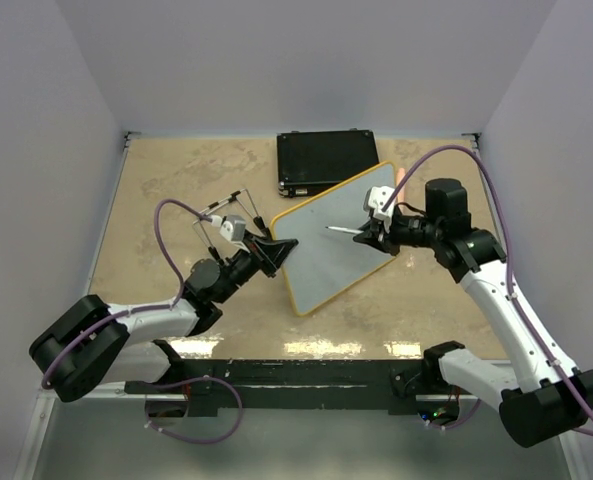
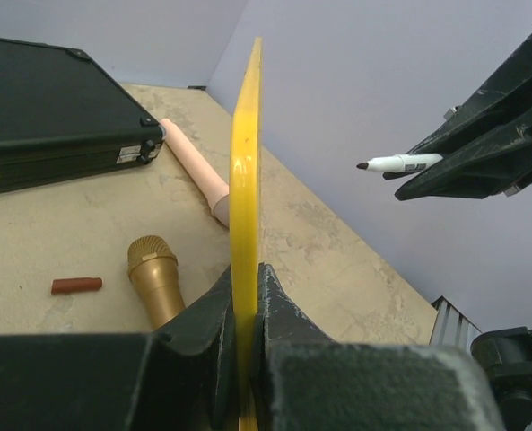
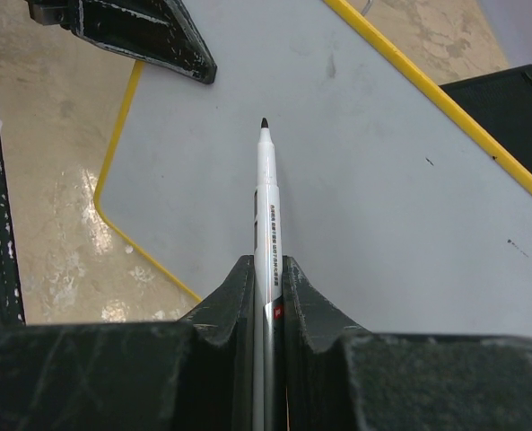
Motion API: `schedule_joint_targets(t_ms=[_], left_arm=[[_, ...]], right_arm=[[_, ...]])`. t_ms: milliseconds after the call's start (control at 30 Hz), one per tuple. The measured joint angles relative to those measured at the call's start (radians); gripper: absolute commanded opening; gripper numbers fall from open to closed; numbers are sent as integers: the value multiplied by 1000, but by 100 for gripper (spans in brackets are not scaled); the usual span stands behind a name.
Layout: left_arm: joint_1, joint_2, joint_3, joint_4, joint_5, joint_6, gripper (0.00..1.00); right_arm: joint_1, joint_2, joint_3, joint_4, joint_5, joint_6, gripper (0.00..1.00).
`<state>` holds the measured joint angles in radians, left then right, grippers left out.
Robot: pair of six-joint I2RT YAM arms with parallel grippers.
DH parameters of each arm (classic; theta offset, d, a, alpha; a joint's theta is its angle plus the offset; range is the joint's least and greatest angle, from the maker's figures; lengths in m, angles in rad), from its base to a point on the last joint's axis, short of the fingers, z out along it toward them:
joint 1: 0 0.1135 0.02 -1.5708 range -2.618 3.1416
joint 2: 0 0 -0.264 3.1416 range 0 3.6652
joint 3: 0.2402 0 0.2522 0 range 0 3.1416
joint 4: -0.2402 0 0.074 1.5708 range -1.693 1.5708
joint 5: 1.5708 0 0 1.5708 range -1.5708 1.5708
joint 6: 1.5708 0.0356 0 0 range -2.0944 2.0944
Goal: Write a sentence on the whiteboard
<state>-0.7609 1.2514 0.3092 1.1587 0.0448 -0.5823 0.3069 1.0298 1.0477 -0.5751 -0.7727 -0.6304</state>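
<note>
The whiteboard (image 1: pixel 341 245), pale grey with a yellow frame, is held tilted up off the table. My left gripper (image 1: pixel 281 245) is shut on its left edge; the left wrist view shows the yellow edge (image 2: pixel 246 162) end-on between the jaws (image 2: pixel 246 274). My right gripper (image 1: pixel 376 235) is shut on a white marker (image 3: pixel 266 189) with a bare dark tip. The tip points at the board face (image 3: pixel 382 189) and stands a little off it, as the left wrist view shows (image 2: pixel 400 162). No sentence shows on the face, only a few small specks.
A black case (image 1: pixel 326 160) lies behind the board at the back of the table. Behind the board lie a gold microphone (image 2: pixel 158 278), a pink cylinder (image 2: pixel 198 171) and a small red-brown stick (image 2: pixel 76 285). Grey walls close in the table.
</note>
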Motion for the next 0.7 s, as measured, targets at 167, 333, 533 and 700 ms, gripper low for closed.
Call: schedule_joint_targets(t_ms=[167, 333, 533, 700], left_arm=[[-48, 0, -10, 5, -61, -3, 0], [-64, 0, -37, 14, -102, -12, 0], [-66, -3, -46, 14, -116, -26, 0], [-66, -5, -50, 16, -117, -16, 0]], right_arm=[[8, -12, -29, 17, 3, -3, 0], [8, -32, -39, 8, -5, -47, 0], [7, -57, -63, 2, -7, -90, 0], [7, -58, -76, -3, -8, -104, 0]])
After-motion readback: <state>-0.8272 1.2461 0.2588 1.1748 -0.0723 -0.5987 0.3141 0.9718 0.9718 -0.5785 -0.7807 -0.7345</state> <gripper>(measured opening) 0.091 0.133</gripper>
